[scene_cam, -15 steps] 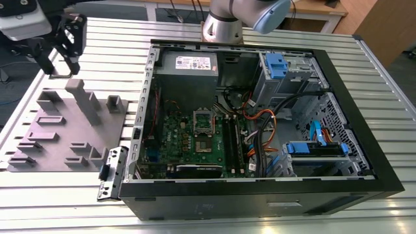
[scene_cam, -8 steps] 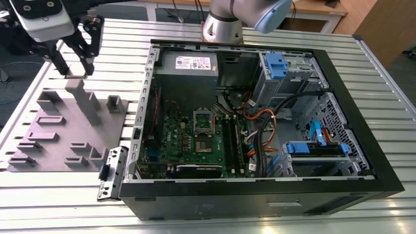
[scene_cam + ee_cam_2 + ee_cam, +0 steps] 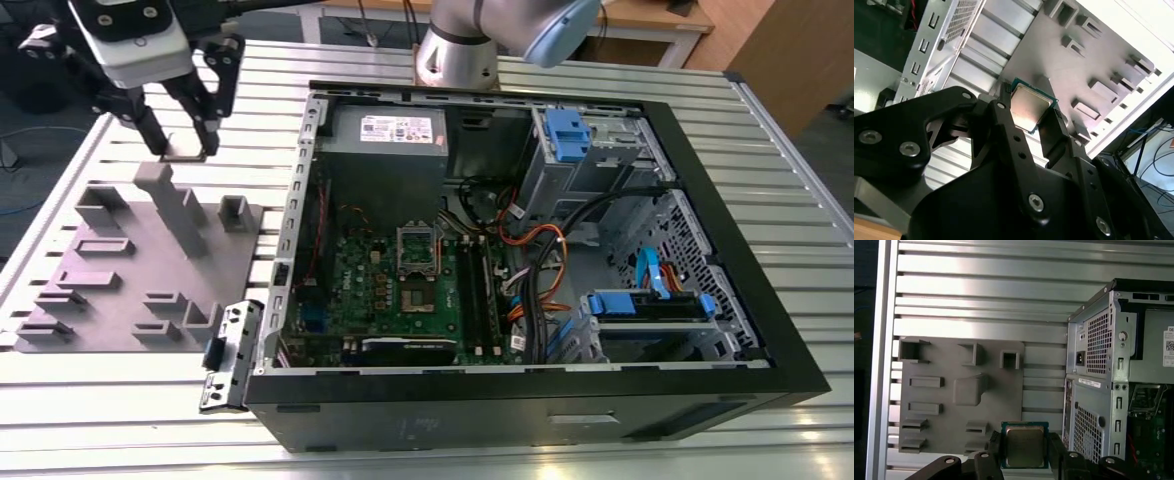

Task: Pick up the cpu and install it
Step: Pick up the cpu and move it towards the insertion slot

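The cpu (image 3: 1029, 106) is a small square chip with a shiny metal top and a thin green rim. My gripper (image 3: 1030, 111) is shut on it, one black finger (image 3: 1004, 127) on each side. In the first wrist view the cpu (image 3: 1025, 446) hangs above the near edge of the grey tray (image 3: 961, 390). In the exterior view my gripper (image 3: 184, 150) hovers over the far end of the tray (image 3: 120, 290), at that view's upper left, with the pale chip (image 3: 183, 157) at its tips. The socket (image 3: 416, 245) sits on the green motherboard inside the open computer case (image 3: 534, 400).
The tray carries raised grey blocks and a tall post (image 3: 174, 205). The case wall (image 3: 1094, 385) stands right beside the tray. Inside the case are cables (image 3: 541, 250), blue drive brackets (image 3: 567, 135) and a power supply (image 3: 387, 135). All rests on a slatted aluminium table (image 3: 120, 400).
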{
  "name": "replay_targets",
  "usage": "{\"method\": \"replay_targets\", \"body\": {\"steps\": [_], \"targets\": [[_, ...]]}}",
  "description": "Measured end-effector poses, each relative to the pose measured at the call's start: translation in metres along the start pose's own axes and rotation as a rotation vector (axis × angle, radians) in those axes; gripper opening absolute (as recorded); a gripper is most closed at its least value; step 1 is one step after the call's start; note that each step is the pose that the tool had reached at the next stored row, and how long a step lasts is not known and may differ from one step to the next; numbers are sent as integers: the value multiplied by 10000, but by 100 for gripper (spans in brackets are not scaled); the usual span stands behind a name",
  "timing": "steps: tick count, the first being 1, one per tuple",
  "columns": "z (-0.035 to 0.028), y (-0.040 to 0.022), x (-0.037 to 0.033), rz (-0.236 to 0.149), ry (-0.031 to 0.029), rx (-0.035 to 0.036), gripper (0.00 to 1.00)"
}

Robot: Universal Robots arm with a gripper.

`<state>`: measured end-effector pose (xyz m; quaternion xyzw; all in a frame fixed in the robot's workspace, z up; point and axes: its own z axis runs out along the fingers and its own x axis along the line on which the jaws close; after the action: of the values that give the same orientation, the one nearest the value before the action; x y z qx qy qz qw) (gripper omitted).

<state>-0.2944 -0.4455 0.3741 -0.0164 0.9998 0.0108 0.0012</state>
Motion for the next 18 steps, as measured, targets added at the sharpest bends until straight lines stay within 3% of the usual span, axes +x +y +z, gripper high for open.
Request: {"method": "replay_targets", "body": {"steps": [9,18], "targets": [[2,-8,-212,0,-1,0,47],[4,-14,-357,0,-1,0,47]]}}
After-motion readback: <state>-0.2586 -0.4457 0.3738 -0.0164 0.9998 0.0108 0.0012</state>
